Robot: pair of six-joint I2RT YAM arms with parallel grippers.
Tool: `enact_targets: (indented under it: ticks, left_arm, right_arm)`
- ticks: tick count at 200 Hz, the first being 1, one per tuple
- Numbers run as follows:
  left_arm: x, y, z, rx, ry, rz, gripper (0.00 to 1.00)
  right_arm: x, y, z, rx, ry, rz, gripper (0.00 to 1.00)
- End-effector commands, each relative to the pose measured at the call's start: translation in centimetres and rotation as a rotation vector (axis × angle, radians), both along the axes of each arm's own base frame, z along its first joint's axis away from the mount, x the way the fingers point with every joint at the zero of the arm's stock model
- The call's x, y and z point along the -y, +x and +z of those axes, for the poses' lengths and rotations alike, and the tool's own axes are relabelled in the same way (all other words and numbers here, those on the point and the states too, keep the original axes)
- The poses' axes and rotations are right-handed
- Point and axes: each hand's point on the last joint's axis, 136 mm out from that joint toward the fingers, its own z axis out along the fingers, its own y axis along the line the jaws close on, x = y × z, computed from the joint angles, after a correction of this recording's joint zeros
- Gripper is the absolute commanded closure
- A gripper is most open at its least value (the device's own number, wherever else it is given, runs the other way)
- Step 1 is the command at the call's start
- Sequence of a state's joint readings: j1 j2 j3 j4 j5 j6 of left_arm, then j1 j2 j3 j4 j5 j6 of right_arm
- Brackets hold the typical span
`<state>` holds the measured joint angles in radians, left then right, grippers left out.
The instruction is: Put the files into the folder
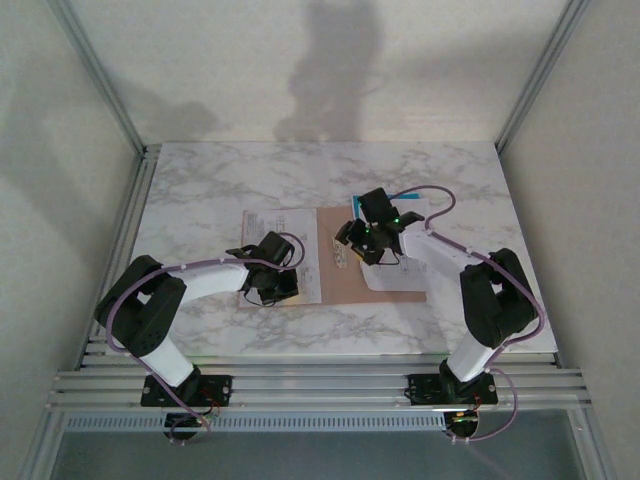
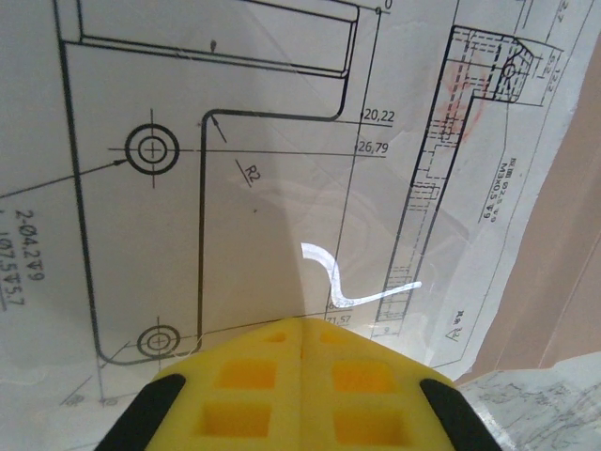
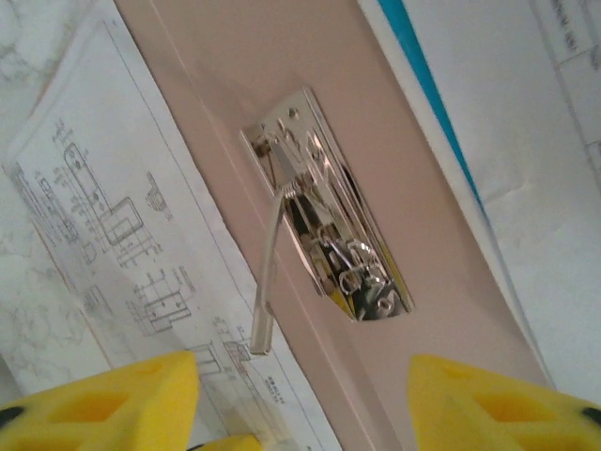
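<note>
Evidently caught mid-filing. Found the left gripper (image 2: 302,343) with its yellow jaws pressed together, pinching nothing, tips low over a thin white paper sheet printed with black engineering drawings (image 2: 235,188); could not tell for certain whether touching. Judged that closed tip a likely pin or pusher, meant to hold or slide the sheet rather than lift it. Saw the flat tan-brown card folder (image 2: 573,225) just right of those jaws, partly beneath the sheet's edge.

Found the right gripper (image 3: 300,376) with jaws spread wide, gripping nothing, above the folder's shiny metal lever clip (image 3: 329,235), centred ahead of the gap between them, thin lever arm reaching toward the left jaw. Read that as moving off the clamp, its lever already raised before paper goes in. Noted a bright cyan-blue sheet (image 3: 427,94) beyond the right jaw, showing as a strip beside another white page (image 3: 526,141); more printed paper past the left jaw. Reckoned the files only partly home: none under the clip.
</note>
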<state>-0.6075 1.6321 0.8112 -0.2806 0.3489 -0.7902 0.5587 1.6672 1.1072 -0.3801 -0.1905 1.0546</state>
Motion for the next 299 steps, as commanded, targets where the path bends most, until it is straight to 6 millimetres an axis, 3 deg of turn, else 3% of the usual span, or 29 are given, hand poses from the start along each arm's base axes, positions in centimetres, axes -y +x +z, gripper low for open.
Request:
enact_targets:
  ticks: [1,60,86,113,164,188,223,243,259,277,299]
  left_arm:
    - [-1.9,-2.1,-2.1,-0.085,0.086,0.017,1.0]
    - [-1.8,-1.9,-2.0,-0.08,0.089,0.011,1.0]
    - [-1.9,-2.0,-1.9,-0.08,0.088,0.013,1.0]
    - [-2.0,-2.0,-2.0,-0.08,0.092,0.013,1.0]
    - [-1.9,-1.9,-2.0,-0.078,0.093,0.01,1.0]
    - [-1.8,-1.7,-2.0,-0.077,0.096,0.008,1.0]
    - [-1.8,-1.4,-2.0,-0.077,0.104,0.01,1.0]
    - [-1.9,-1.0,-1.8,-0.07,0.112,0.013,1.0]
    - [-2.0,-0.3,-1.1,-0.051,0.111,0.025,0.99]
    - [-1.5,1.2,0.7,-0.008,0.103,0.029,0.87]
    - [-0.3,3.1,3.6,0.045,0.08,0.028,0.69]
  right_arm:
    - [-2.4,0.0,0.4,-0.015,0.102,0.006,0.37]
    - [-5.7,0.7,-1.1,-0.106,0.155,-0.011,0.36]
    - [-6.5,3.2,0.3,-0.051,0.147,-0.003,0.38]
    - [-6.4,5.9,0.5,-0.022,0.127,-0.018,0.42]
    - [-6.4,10.6,-1.4,-0.008,0.084,0.0,0.45]
    - [-7.0,12.5,0.0,0.045,0.098,0.027,0.45]
    - [-7.6,14.3,4.0,0.15,0.097,0.085,0.44]
    - [-6.3,14.4,6.6,0.216,0.08,0.074,0.43]
    - [-4.1,14.0,7.5,0.235,0.062,0.04,0.43]
    - [-0.6,12.9,7.8,0.24,0.055,-0.014,0.43]
    - [4.4,10.4,6.3,0.201,0.028,-0.072,0.44]
